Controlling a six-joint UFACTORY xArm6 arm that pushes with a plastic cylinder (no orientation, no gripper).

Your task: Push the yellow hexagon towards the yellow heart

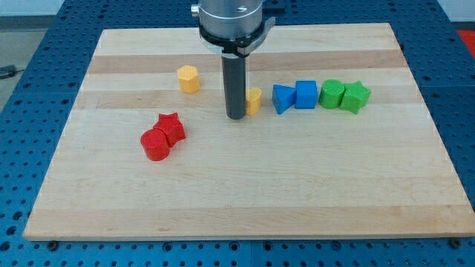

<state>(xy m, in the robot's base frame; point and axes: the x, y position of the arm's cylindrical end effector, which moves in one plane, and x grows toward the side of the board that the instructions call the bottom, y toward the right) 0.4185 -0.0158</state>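
Lying toward the view's top left, the hexagon (188, 78) is being kept well apart from the heart (254, 101), so the push is being judged as not yet begun. My tip (236, 116) is being held just beside the heart, partly hiding it. No fingers are being carried: only a rod. The tip is judged to need bringing round to the hexagon's left.

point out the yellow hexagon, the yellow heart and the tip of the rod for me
yellow hexagon (188, 78), camera view, on its front face.
yellow heart (254, 101), camera view, on the part showing to the right of the rod.
my tip (236, 116), camera view, at the rod's lower end, just left of the heart.
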